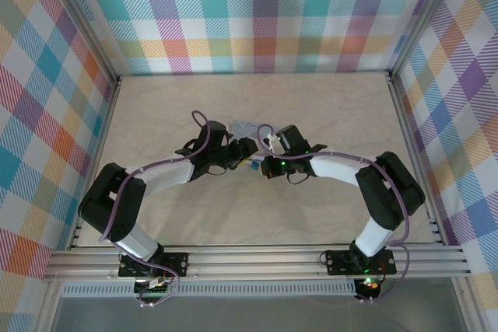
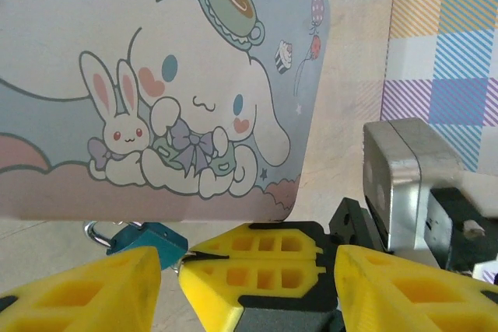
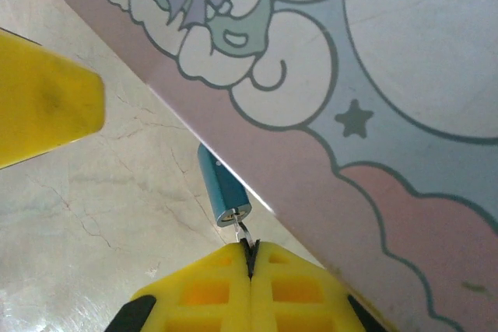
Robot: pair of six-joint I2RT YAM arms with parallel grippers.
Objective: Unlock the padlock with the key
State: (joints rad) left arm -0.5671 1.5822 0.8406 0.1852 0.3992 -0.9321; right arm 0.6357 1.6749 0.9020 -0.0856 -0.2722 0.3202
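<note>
Right gripper (image 3: pixel 250 258) is pinching, fully closed, probably the key (image 3: pixel 243 232) in the padlock (image 3: pixel 224 190). Left gripper (image 1: pixel 241 153) is hanging parted, empty. Padlock is appearing light, rigid, slick; grasp body sides.

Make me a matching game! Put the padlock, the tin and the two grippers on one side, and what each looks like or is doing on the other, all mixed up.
1. padlock
2. tin
3. left gripper
4. right gripper

A. pinching the key
B. small and teal
C. open
D. pale blue, bunny picture

Pairs: 1-B, 2-D, 3-C, 4-A
</note>
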